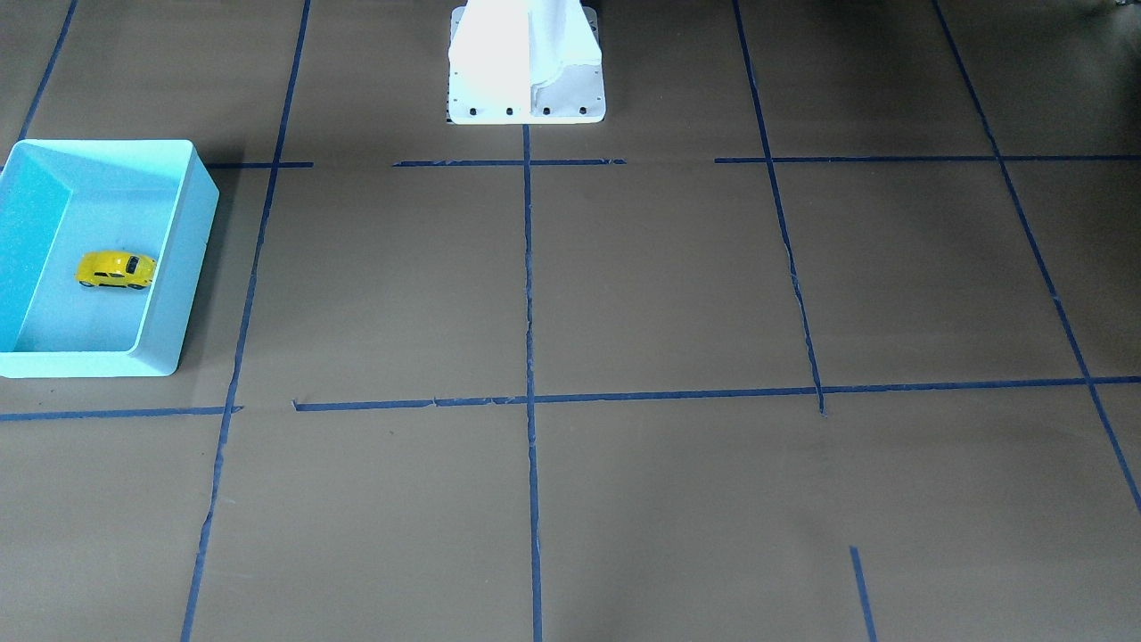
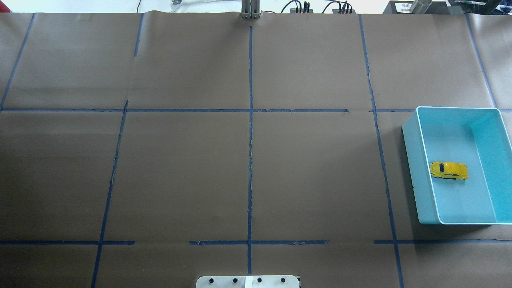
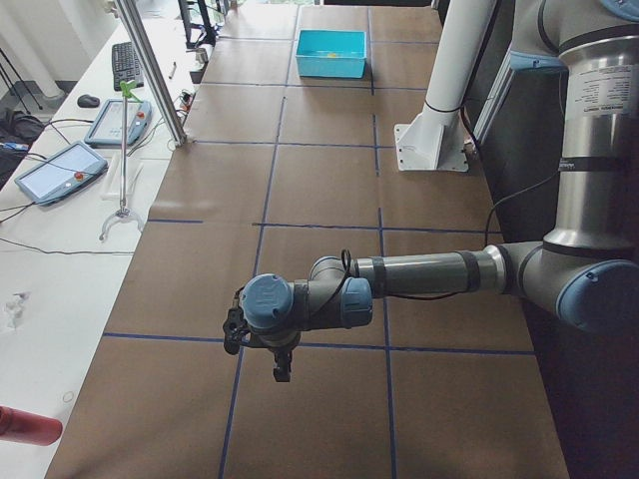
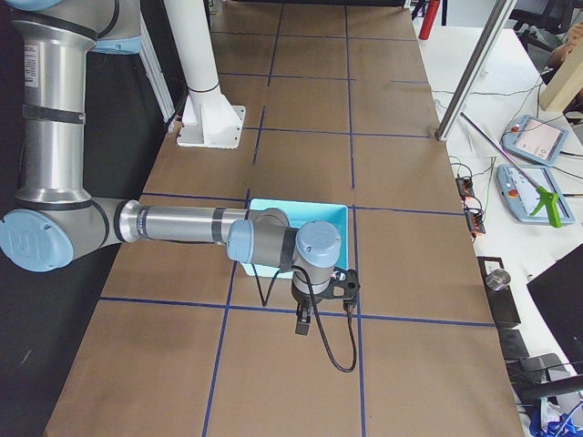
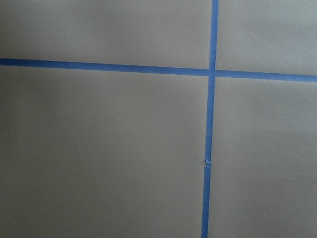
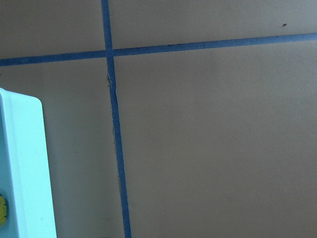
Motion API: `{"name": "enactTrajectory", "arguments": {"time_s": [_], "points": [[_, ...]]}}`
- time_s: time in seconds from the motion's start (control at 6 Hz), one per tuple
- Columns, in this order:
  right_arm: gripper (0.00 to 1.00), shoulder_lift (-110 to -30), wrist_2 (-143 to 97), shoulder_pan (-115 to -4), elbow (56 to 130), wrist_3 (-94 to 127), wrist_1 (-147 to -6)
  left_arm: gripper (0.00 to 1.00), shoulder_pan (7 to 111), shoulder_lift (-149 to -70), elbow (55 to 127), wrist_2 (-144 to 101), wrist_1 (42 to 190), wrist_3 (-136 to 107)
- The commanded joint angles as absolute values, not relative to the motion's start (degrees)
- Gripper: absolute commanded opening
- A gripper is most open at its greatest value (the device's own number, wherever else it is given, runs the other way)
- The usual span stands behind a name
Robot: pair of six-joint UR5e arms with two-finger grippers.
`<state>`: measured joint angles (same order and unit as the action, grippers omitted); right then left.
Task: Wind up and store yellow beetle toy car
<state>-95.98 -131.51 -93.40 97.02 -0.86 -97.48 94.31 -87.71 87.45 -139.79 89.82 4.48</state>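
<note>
Looking down from above, can see the yellow beetle toy car (image 2: 448, 171) inside the light blue bin (image 2: 419, 172). Sits right way up on the bin floor, about halfway along. Rests close to the bin wall that faces the middle of the bench (image 2: 180, 168); cannot tell if touching that wall. Looks very small next to the big bin. Going out from there, can find the bin flat on the brown bench, far over on the robot's right side. Stands well apart from the white robot base (image 1: 526, 62). Can count many blue tape lines (image 2: 250, 120) crossing the bench and making big squares. From the side view at the robot's right, can spot the right end effector (image 4: 305, 323) hanging above the bench, pointing down, just beside the bin and not inside it. Cannot tell if wide or narrow, seen only from the side. Through the right wrist view, can catch one pale corner of the bin and a tiny bit of yellow at the edge. From the other side view, can spot the left end effector (image 3: 283, 364) far from the bin, over the other end of the bench, pointing down above a tape line. Cannot tell if wide or narrow there either.
</note>
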Motion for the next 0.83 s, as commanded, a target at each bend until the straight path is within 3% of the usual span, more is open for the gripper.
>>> {"name": "enactTrajectory", "arguments": {"time_s": [0.0, 0.33, 0.67], "points": [[1.0, -96.0, -132.0, -94.1, 98.7, -0.9, -98.2, 1.0, 94.3, -87.7, 87.5, -139.8, 89.8, 4.5], [1.0, -95.9, -131.8, -94.1, 105.0, -0.9, -109.1, 1.0, 94.3, -87.7, 87.5, -139.7, 89.9, 4.5], [1.0, -96.3, -131.5, -94.1, 104.9, -1.7, -110.0, 1.0, 94.3, -87.6, 87.4, -139.7, 89.8, 4.7]]}}
